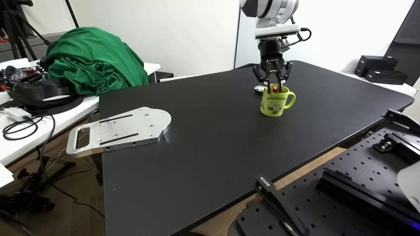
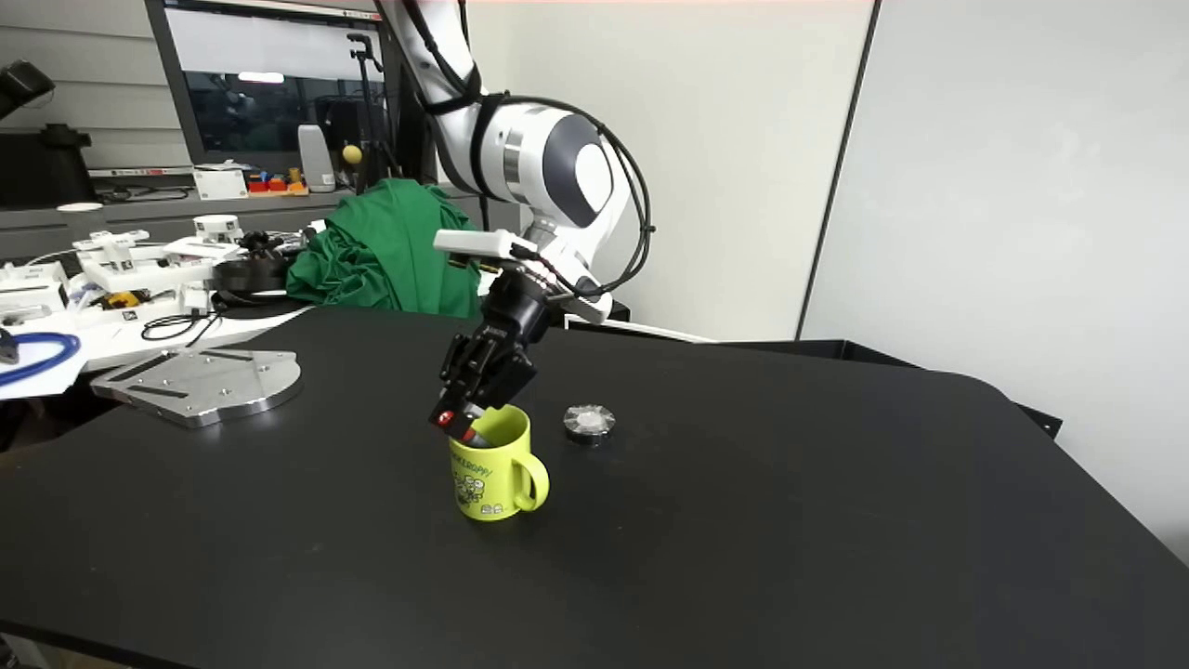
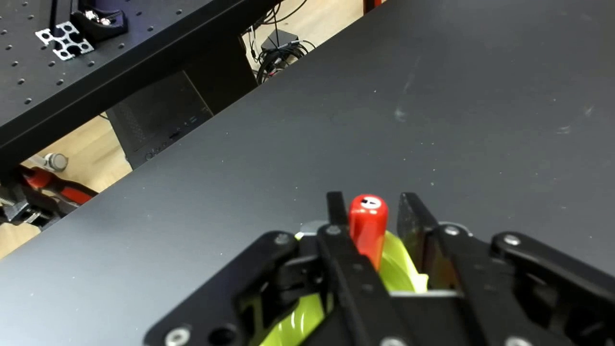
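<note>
The two black fingers (image 3: 338, 211) of the black gripper (image 3: 373, 204) stand apart, low in the wrist view, with a shiny red stick (image 3: 367, 230) with a round top between them. A gap shows on the stick's right side, and I can't tell if it touches the finger on its left. The mark in its white spot is too small to read. The stick pokes up out of a lime-green mug (image 1: 274, 106) with a handle and cartoon drawings, and its lower end is hidden. In the wrist view the gripper covers most of the mug. The mug stands upright on a big black table (image 1: 203, 157), right of the middle in an exterior view. Near it is a small round black thing with a clear wrap (image 1: 258, 90), its right edge hidden behind the mug. Farther off, a flat silver metal plate (image 1: 131, 126) sticks out past the table's edge on the left. A heap of green cloth (image 1: 95, 62) sits at the upper left. In both exterior views the top of the frame cuts off the white robot arm (image 2: 539, 153).
</note>
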